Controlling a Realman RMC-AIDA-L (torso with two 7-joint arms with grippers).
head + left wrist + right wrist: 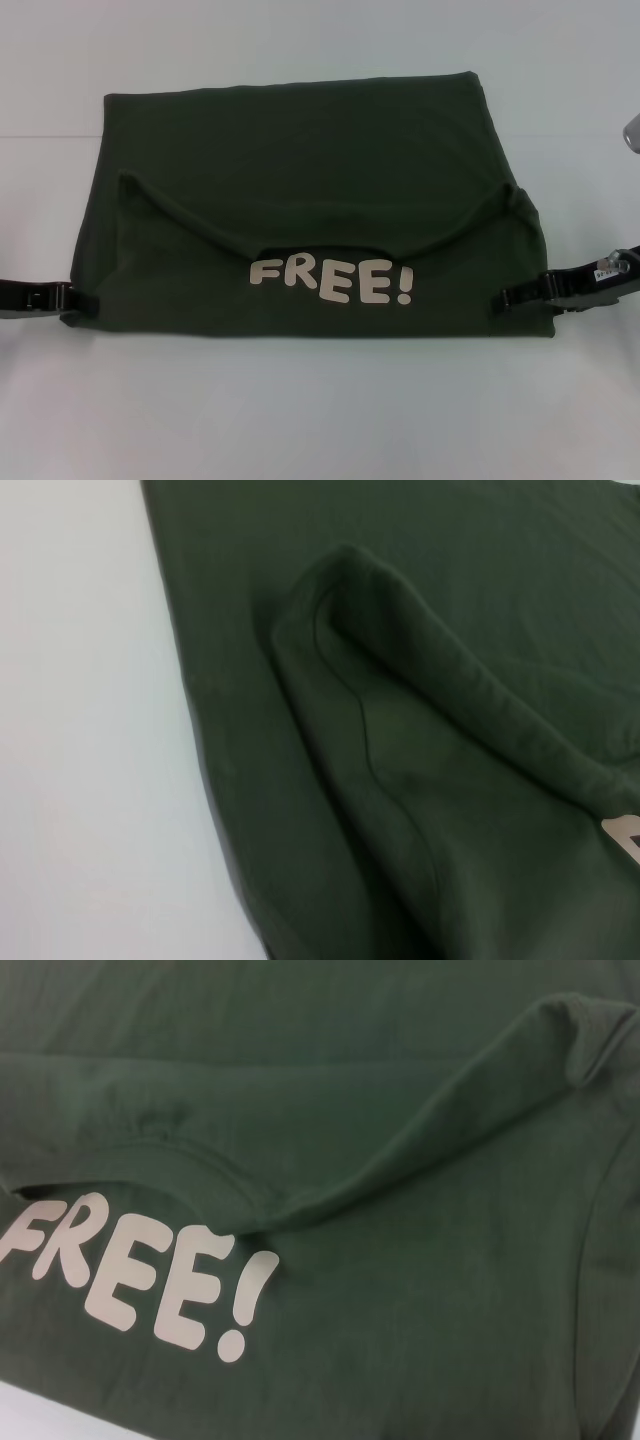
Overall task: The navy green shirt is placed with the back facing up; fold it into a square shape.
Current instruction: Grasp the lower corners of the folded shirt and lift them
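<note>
Now, line by line:

Shirt: the shirt [300,160] lies flat on the white table [320,420], middle of the head view, already doubled into a wide rectangle. It is far wider than either gripper.

Fold: the sleeves look turned in, so the pale lettering [330,280] shows near the front edge; a curved hem [320,235] arcs across above it. The far edge looks like a clean crease.

Left gripper: the left gripper [82,298] sits at the shirt's near left corner, low to the table, its tip against the cloth. Whether the fingers are pinched on the edge or parted I cannot tell; the wrist view shows only the cloth [420,780] and a raised fold.

Right gripper: the right gripper [515,297] mirrors it at the near right corner, touching the edge. Again I cannot tell how far open it is or whether it has hold; its wrist view shows only the lettering [140,1275] and fabric.

Why so placed: both tips at opposite near corners suggests a paired grab, so the front edge lifts evenly without skewing.

Progress: probably midway; the shape is still oblong, so a further fold seems needed for a square.
</note>
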